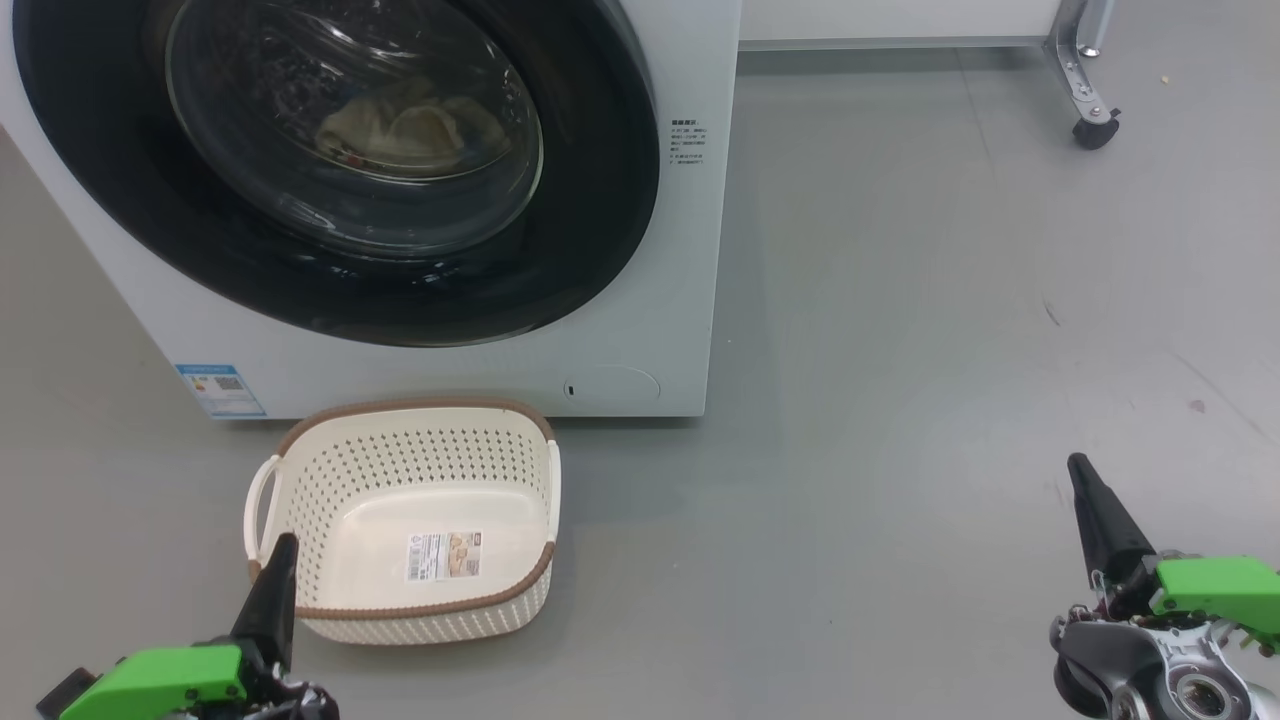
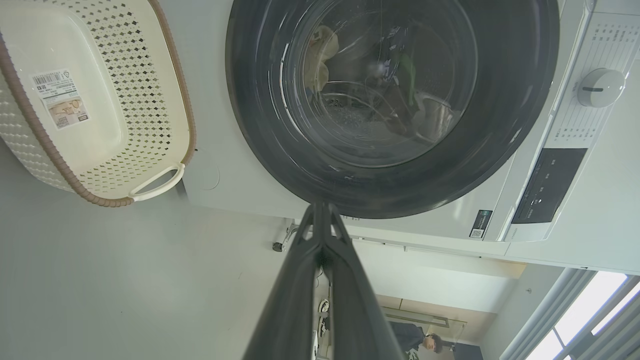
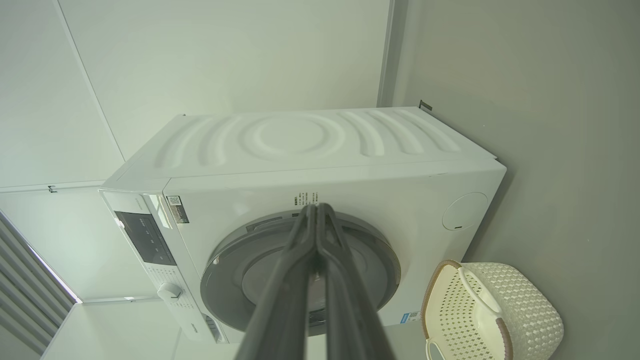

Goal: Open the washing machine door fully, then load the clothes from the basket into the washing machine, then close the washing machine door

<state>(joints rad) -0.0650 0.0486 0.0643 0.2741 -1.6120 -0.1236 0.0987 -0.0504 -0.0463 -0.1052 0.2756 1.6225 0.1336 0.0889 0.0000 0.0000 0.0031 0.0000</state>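
Task judged complete or nearly so; the washing machine door (image 1: 340, 215) is seen shut flush against the washing machine (image 1: 690, 250), ahead of and above the left gripper (image 1: 283, 550); the clothes (image 1: 405, 128) are seen through the glass, lying in the drum; the basket (image 1: 420, 405) is seen emptied, only a label sticker (image 1: 445, 555) left on its bottom; nothing appears left to load, at most a check that the door is latched, which cannot be told from here. Left gripper is closed with fingers pressed together, nothing held; its tip is seen at the basket's near left corner, contact cannot be told. Right gripper (image 1: 1085, 480) is likewise closed and empty, held over bare floor (image 1: 900, 350), well apart from the machine and basket, both off to its left. Around: a caster (image 1: 1092, 128) on a metal leg far ahead of the right gripper; a blue sticker (image 1: 220, 388) low on the machine front, beyond the left gripper; a control dial (image 2: 600, 87) beside the door; a person (image 2: 422, 342) in the background past the left fingers. Nothing is seen blocking either gripper.
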